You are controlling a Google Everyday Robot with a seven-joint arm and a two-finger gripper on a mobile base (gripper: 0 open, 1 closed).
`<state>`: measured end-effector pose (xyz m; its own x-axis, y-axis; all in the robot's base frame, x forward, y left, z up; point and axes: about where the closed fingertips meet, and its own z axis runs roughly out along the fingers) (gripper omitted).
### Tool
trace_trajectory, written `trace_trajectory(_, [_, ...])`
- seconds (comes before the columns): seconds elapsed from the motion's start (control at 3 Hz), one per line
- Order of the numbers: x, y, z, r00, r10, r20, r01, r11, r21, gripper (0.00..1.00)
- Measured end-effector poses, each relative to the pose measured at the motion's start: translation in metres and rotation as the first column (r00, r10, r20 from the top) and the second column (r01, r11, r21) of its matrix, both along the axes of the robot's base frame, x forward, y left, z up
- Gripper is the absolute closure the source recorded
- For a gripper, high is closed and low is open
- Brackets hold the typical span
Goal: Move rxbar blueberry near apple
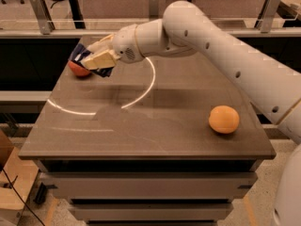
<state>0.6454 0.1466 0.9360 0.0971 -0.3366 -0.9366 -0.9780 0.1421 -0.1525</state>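
My gripper (92,59) reaches across the table from the right and is starting to open on the rxbar blueberry (80,56), a dark navy bar still between its cream fingers (100,59). The bar hangs above the table at the far left, directly over and in front of the red apple (77,70). Only the apple's lower left part shows; the rest is hidden behind the bar and fingers. I cannot tell whether the bar touches the apple.
An orange round fruit (224,119) lies near the right front of the brown table (141,135). A white arc of reflected light (141,95) crosses the tabletop. Railings and dark benches stand behind the table.
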Motion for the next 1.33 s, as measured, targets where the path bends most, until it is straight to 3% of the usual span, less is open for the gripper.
trace_trajectory(0.33, [0.02, 0.027, -0.018, 0.9998, -0.016, -0.01, 0.016, 1.0, -0.013, 0.58])
trace_trajectory(0.67, [0.044, 0.029, -0.036, 0.9976, -0.063, -0.027, 0.062, 0.997, -0.034, 0.35])
trace_trajectory(1.0, [0.063, 0.021, -0.05, 0.9919, -0.116, -0.051, 0.114, 0.993, -0.038, 0.11])
trace_trajectory(1.33, [0.075, 0.007, -0.057, 0.9853, -0.161, -0.058, 0.158, 0.986, -0.046, 0.0])
